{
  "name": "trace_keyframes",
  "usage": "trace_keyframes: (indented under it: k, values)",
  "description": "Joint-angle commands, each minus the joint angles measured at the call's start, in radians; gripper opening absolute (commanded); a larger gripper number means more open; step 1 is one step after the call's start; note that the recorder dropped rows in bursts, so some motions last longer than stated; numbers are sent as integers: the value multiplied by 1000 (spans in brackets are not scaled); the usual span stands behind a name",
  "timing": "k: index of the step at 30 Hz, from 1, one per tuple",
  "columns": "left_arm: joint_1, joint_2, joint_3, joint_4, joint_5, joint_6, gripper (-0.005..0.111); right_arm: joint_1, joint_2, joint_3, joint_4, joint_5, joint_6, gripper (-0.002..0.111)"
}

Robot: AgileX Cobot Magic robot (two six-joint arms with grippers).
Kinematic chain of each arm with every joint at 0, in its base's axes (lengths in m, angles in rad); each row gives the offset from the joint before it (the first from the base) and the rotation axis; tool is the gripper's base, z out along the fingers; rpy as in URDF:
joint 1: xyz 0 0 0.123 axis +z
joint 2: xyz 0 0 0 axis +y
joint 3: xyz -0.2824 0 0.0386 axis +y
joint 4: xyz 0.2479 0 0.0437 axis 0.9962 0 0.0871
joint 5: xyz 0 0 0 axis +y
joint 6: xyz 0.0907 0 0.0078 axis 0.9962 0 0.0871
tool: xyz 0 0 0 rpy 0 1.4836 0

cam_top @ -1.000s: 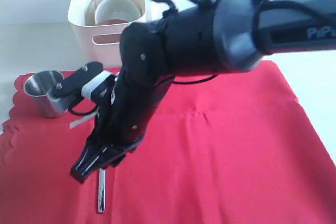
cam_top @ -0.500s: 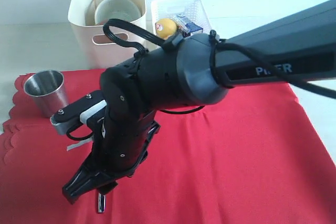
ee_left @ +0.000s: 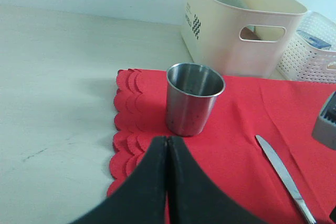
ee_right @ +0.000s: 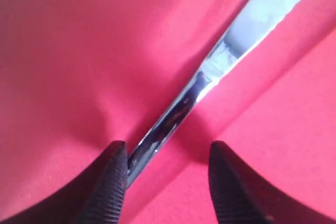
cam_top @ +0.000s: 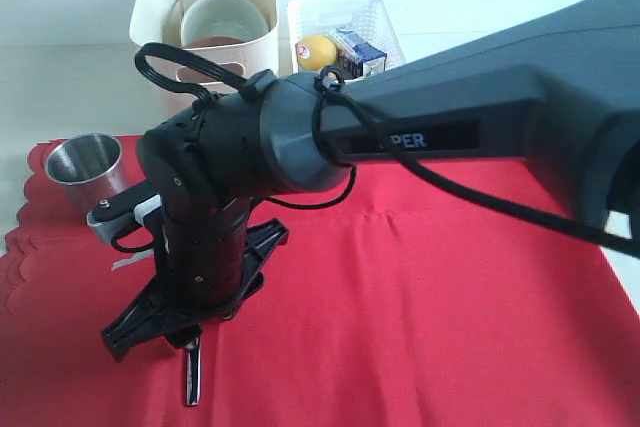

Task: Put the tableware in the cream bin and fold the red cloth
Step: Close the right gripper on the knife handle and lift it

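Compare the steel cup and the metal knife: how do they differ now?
The steel cup stands upright near the scalloped edge of the red cloth; the knife lies flat further in. Nothing touches the cup, while the open right claw straddles the knife. Both are shiny metal, on the cloth, outside the cream bin.

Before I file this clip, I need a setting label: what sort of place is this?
Probably a mock dining setup: red cloth, steel cup and knife on it, cream bin behind.
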State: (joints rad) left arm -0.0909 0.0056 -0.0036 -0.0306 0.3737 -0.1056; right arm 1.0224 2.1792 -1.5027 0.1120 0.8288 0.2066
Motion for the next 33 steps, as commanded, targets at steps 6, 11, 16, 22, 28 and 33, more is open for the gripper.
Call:
trace_keyframes:
  k: [6,11,16,22,28,33]
  values:
    - [1,-6,4,-7,-8,-3,0,47,48,-82,-30,32,22,44]
    - [1,-6,4,-7,-8,-3,0,47,86,-115,-119,112,112,44]
    - [1,-6,4,-7,-8,-3,0,47,103,-121,-141,116,109,36]
    - [1,-6,4,-7,-8,-3,0,47,103,-121,-219,145,109,9]
    - [1,-6,4,-7,-8,-3,0,47,84,-121,-295,195,109,0]
    - [1,-6,4,-7,-8,-3,0,47,47,-121,-347,271,109,0]
